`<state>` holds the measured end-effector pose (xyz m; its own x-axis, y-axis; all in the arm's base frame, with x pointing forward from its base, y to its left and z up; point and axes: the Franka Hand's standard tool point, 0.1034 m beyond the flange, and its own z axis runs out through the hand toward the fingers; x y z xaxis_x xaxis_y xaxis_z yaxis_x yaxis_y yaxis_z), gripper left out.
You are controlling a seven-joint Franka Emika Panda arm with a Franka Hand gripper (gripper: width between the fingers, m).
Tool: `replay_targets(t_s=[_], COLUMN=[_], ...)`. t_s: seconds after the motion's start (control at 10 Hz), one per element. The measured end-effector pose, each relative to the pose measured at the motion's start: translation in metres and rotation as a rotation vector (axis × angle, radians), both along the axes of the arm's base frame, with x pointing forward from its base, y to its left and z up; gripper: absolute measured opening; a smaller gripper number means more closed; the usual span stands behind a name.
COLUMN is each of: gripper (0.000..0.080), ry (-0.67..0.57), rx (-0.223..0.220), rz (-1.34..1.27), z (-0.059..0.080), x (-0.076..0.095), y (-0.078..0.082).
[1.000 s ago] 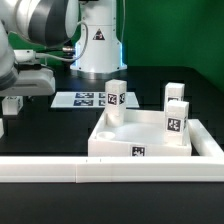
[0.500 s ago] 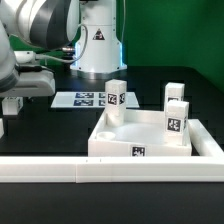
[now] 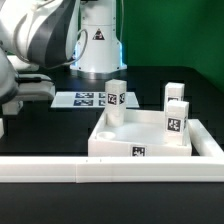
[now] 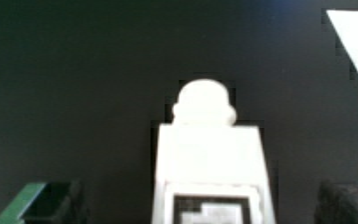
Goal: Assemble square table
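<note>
Gripper (image 4: 194, 205) jaws stand fully open around a loose white leg (image 4: 208, 150), gripping nothing, while the tabletop (image 3: 140, 135) waits near the border wall (image 3: 100, 170); closing off-centre could, I judge, tip or skew the leg.

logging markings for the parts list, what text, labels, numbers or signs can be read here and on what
No words or numbers can be read.
Triangular warning sign on the robot base: symbol too small to make out.
Black-and-white marker tags, patterns not text: on the marker board, on the tabletop side, on the upright legs.
Wrist view: a tag on the leg, blurred.
</note>
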<state>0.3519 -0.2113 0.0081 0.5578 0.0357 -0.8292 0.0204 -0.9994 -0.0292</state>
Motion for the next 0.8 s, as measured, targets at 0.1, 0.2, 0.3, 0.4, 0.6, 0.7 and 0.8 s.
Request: replay_targets(t_s=[0.1, 0.2, 0.3, 0.4, 0.6, 0.7, 0.8], gripper=[0.0649, 0.0523, 0.0386, 0.0386, 0.0284, 0.0284, 0.0284], ry=[-0.001, -0.003, -0.003, -0.002, -0.002, -0.002, -0.002], rx=[0.0, 0.001, 0.001, 0.001, 0.001, 0.001, 0.001], rz=[0.003, 0.008, 0.008, 0.008, 0.008, 0.008, 0.008], z=[-0.0004, -0.001, -0.0011, -0.001, -0.001, -0.001, -0.001], x=[0.0004, 0.0013, 0.0014, 0.0014, 0.0014, 0.0014, 0.0014], y=[0.0012, 0.0026, 0.0027, 0.0027, 0.0027, 0.0027, 0.0027])
